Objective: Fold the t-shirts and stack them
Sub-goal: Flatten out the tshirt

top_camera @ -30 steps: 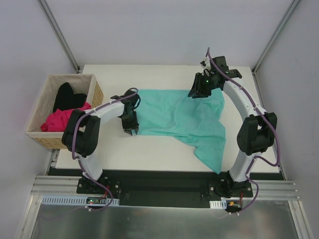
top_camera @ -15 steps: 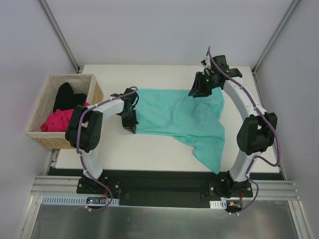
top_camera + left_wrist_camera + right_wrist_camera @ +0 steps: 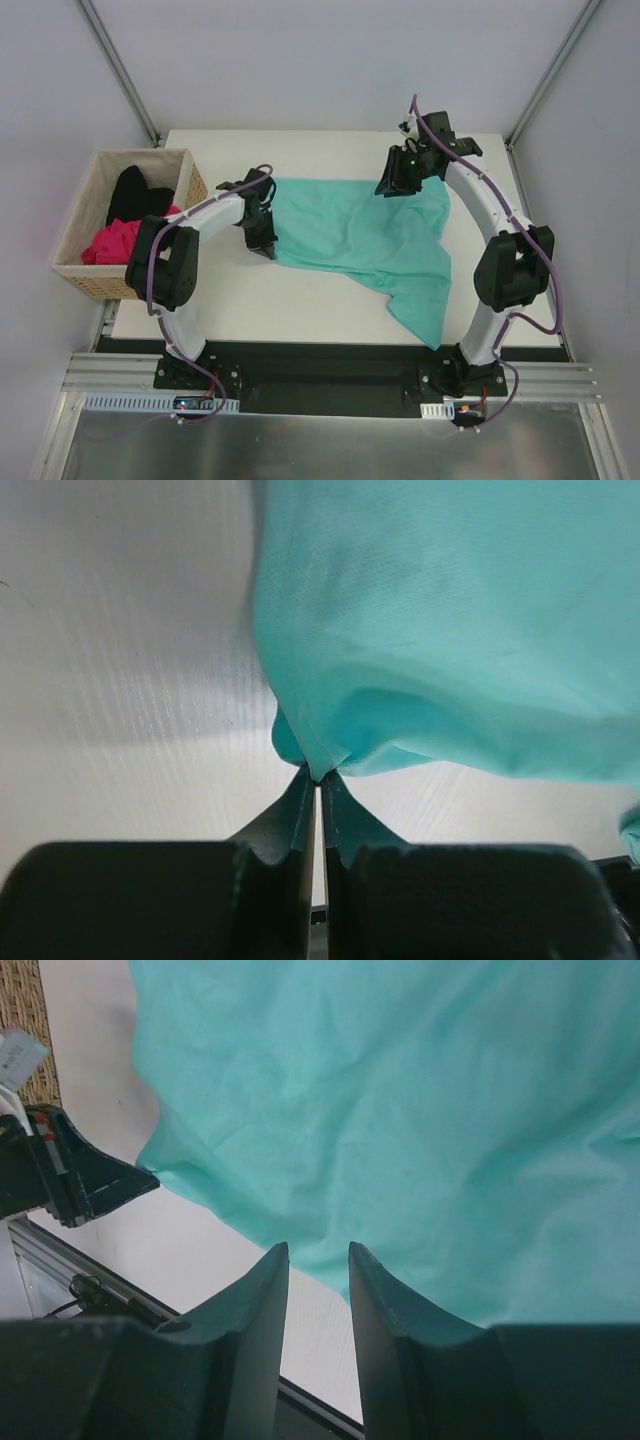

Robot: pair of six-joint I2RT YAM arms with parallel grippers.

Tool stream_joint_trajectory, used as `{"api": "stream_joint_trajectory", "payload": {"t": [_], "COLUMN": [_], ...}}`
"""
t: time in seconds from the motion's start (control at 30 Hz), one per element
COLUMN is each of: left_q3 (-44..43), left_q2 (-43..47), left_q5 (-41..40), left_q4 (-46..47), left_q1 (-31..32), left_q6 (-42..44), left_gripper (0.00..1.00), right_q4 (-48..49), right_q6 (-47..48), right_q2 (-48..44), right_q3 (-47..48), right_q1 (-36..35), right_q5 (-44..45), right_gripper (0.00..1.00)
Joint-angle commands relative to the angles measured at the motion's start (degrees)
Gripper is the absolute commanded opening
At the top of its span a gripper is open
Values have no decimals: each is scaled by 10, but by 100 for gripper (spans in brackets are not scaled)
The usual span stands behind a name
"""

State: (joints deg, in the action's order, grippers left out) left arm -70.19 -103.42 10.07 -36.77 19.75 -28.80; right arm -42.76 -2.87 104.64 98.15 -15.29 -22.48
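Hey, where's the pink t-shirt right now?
In the top view, the pink t-shirt lies in the wicker basket at the table's left edge, beside the black t-shirt.

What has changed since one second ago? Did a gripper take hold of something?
The left gripper closed on the near left edge of the teal t-shirt and shifted slightly toward the far side. The right gripper stayed over the shirt's far right corner, jaws apart. The basket did not move.
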Motion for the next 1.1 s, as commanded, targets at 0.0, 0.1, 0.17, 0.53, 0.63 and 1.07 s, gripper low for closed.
{"api": "stream_joint_trajectory", "payload": {"t": [0.0, 0.1, 0.17, 0.53, 0.63, 1.07], "left_q3": [-42, -57, -67, -129, -148, -219], "left_q2": [55, 66, 75, 79, 72, 4], "left_q5": [4, -1, -7, -30, -36, -34], "left_q4": [-22, -33, -36, -67, -70, -75], "left_q1": [-7, -7, -7, -7, -7, -7], "left_q6": [-5, -10, -13, -22, -24, -26], "left_gripper": [0, 0, 0, 0, 0, 0], "right_q4": [5, 22, 26, 31, 32, 38], "right_q6": [1, -4, -2, 21, 22, 5], "right_q2": [-11, -21, -29, -76, -88, -91], "right_q3": [-8, -37, -54, -132, -148, -179], "right_q1": [-13, -21, -27, -68, -84, -170], "right_q5": [5, 9, 12, 28, 35, 35], "right_gripper": [33, 32, 31, 30, 29, 29]}}
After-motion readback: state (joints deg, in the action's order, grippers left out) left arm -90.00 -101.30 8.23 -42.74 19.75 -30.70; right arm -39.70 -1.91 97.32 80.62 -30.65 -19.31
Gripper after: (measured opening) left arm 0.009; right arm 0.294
